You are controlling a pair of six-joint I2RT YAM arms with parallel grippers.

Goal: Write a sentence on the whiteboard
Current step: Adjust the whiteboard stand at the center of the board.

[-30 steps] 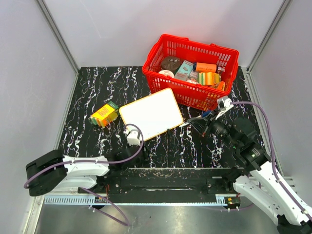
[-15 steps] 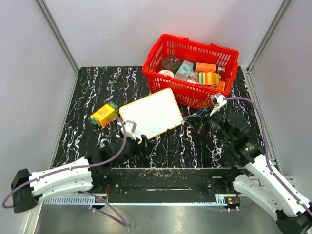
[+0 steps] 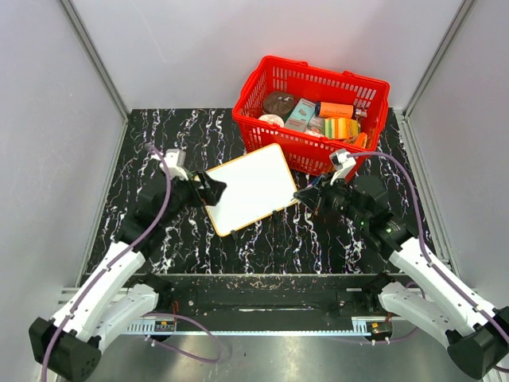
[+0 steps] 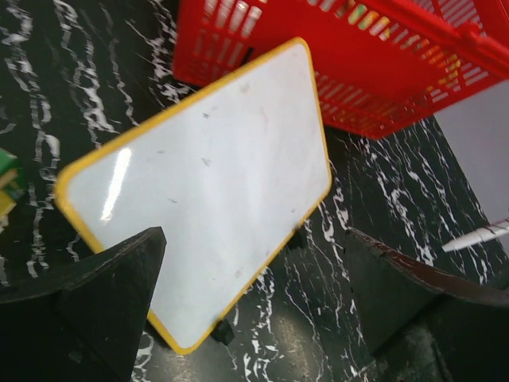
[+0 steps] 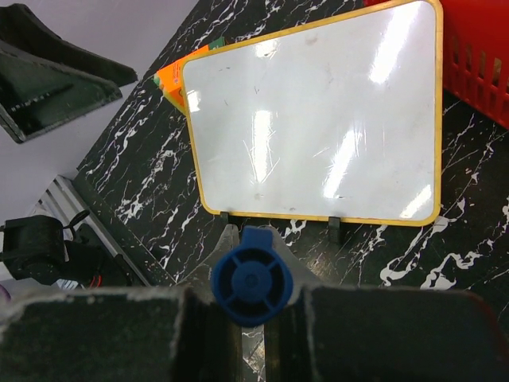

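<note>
Whiteboard [image 3: 248, 187] is on the table [image 3: 262, 247], set at an angle, just in front of the basket [image 3: 314, 119] and between the two grippers. Its surface shows only glare and faint smudges. Left gripper [image 3: 210, 189]: jaws spread wide, nothing held, at the board's left edge; contact cannot be told. Right gripper [image 3: 306, 199]: clamped tight on a blue-ended marker [image 5: 253, 276], near the board's right edge.

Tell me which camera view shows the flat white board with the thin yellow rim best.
The right wrist view: the whole whiteboard appears large and nearly face-on, without writing. The left wrist view shows it slanted; the top view shows it small.
</note>
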